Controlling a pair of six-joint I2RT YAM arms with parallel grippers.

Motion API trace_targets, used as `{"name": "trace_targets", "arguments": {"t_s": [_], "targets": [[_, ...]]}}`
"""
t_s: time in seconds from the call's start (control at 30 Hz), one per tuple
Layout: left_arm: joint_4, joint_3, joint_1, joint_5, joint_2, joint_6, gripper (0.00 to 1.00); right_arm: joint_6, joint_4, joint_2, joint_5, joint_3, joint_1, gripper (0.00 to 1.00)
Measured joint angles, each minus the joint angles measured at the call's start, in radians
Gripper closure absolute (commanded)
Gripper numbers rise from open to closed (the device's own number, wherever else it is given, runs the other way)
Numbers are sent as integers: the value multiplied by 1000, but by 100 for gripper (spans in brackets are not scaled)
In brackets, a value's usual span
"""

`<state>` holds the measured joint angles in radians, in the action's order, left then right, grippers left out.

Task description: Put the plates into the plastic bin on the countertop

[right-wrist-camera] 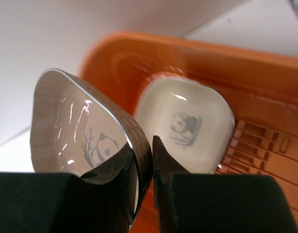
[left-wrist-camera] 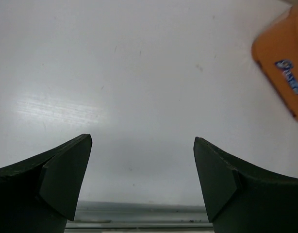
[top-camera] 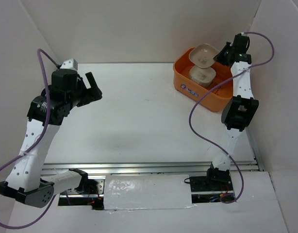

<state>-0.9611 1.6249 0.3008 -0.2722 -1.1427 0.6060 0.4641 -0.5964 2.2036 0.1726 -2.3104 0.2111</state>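
The orange plastic bin [top-camera: 217, 94] stands at the back right of the white countertop [top-camera: 139, 111]. A cream plate [top-camera: 202, 75] with a dark panda mark lies inside it, also seen in the right wrist view [right-wrist-camera: 188, 121]. My right gripper [top-camera: 218, 54] is shut on the rim of a brownish plate [top-camera: 203, 55] and holds it tilted above the bin's far end; in the right wrist view the plate [right-wrist-camera: 71, 126] is pinched between the fingers [right-wrist-camera: 151, 160]. My left gripper [top-camera: 93, 87] is open and empty over the left of the countertop; the left wrist view shows nothing in it [left-wrist-camera: 141, 145].
White walls close in the countertop at the back and sides. A metal rail [top-camera: 149, 167] runs along the near edge. The bin's labelled corner [left-wrist-camera: 285, 73] shows at the right of the left wrist view. The right arm's purple cable [top-camera: 202, 102] hangs by the bin.
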Motion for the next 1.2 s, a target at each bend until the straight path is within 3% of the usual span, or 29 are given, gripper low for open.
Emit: {"name": "trace_targets", "arguments": {"t_s": [0.3,0.37,0.4,0.43,0.67,0.8,0.97,1.2], "targets": [[-62,-24,-24,87,-11,-61,1,-74,-39,179,46,-31,26,96],[-60,-24,-24,105,-16,-61,1,-82,-41,190,35,-41,26,62],[-60,-24,-24,116,-20,-61,1,-83,-41,191,28,-43,26,5],[-59,-24,-24,126,-25,-61,1,-82,-43,191,25,-48,26,0],[-58,-14,-26,147,-87,-61,1,-86,-48,157,-18,-98,23,0],[-73,49,-40,124,-140,-61,1,-76,-68,28,-77,-96,22,0],[-99,176,-98,13,-224,-82,1,-69,-123,-351,-117,51,18,0],[-108,242,-178,-163,-245,-83,1,-72,-217,-1028,-144,568,-124,0]]}}
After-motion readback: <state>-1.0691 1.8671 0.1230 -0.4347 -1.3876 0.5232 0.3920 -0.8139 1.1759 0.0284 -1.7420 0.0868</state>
